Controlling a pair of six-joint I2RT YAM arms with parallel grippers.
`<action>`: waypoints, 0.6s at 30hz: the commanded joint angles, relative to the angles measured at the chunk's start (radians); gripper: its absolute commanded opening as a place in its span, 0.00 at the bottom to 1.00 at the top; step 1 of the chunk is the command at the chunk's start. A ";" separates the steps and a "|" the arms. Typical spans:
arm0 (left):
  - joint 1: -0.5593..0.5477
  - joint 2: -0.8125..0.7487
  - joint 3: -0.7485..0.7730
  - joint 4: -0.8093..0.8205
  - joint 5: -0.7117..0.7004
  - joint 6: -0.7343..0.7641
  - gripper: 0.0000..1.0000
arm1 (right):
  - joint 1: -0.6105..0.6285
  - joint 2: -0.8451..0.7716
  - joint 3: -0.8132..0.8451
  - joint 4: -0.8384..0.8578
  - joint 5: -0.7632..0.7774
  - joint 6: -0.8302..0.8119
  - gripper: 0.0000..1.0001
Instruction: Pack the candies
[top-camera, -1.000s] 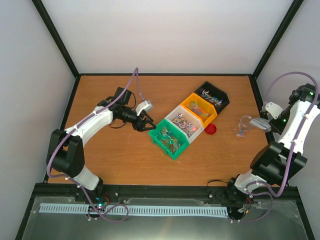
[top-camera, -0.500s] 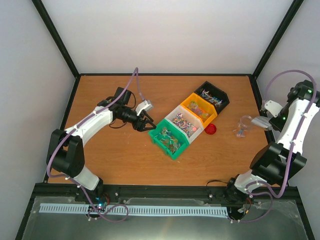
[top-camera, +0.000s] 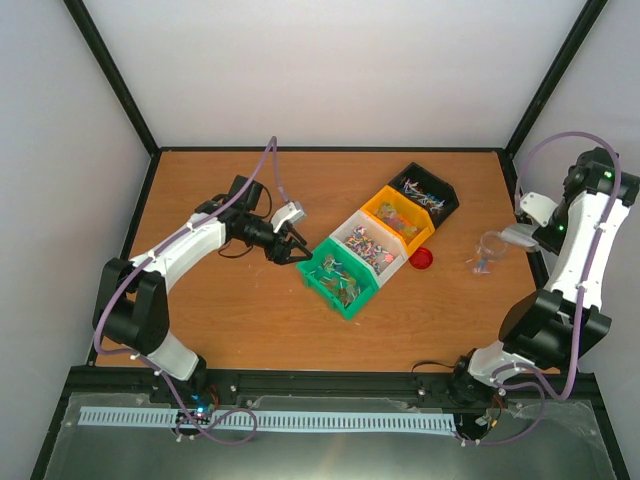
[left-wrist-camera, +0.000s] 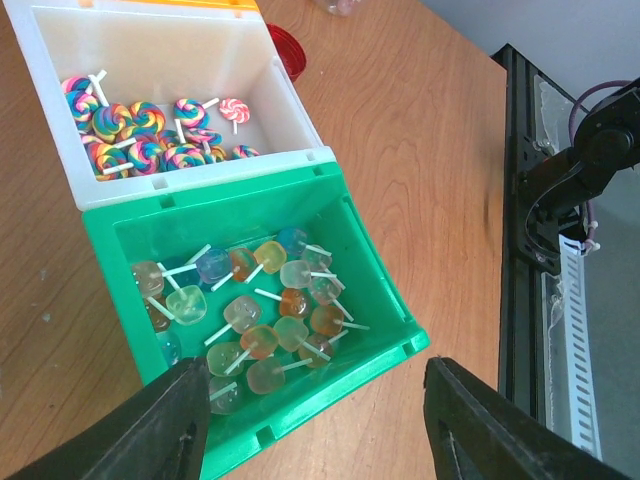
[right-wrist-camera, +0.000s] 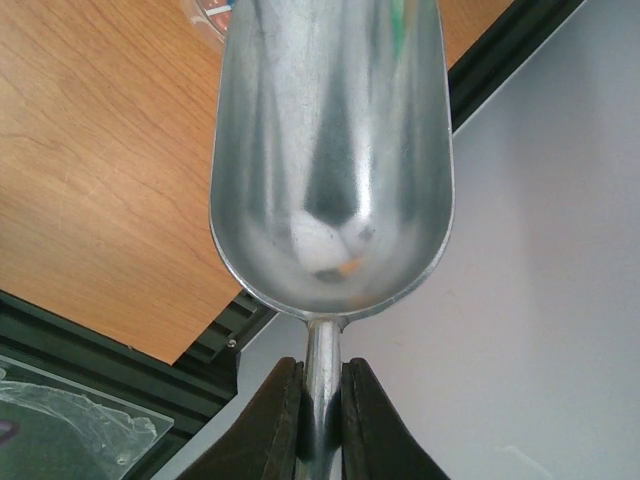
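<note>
Left gripper (top-camera: 288, 250): jaws apart, just beside green bin (left-wrist-camera: 372, 292) | Right gripper (right-wrist-camera: 320, 420): clamped on metal scoop (right-wrist-camera: 330, 150) handle, near table (top-camera: 250, 320) right edge | Candies (left-wrist-camera: 250, 310): lying in green bin and adjoining white bin (left-wrist-camera: 292, 100)

Top view overlooks the whole table (top-camera: 250, 320); left wrist view, close, shares the green bin (left-wrist-camera: 372, 285).

The scoop (right-wrist-camera: 330, 150) is bare silver metal, smooth and polished enough to mirror dim streaks. The table (left-wrist-camera: 440, 130) is wood-grained and smooth, with a soft satin sheen. The green bin (left-wrist-camera: 375, 290) and the white bin (left-wrist-camera: 290, 105) are moulded plastic, smooth and slightly glossy. The candies (left-wrist-camera: 255, 310) in the green one look glassy and translucent, on matt white sticks.
</note>
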 joint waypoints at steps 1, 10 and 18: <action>0.006 -0.012 0.015 0.005 0.015 0.017 0.63 | 0.011 -0.056 0.025 -0.009 0.001 -0.028 0.03; 0.007 -0.036 0.093 -0.075 0.016 0.046 0.66 | 0.180 -0.142 -0.036 -0.010 -0.195 -0.003 0.03; 0.009 -0.090 0.188 -0.045 0.103 0.008 0.71 | 0.505 -0.113 -0.098 0.001 -0.534 0.181 0.03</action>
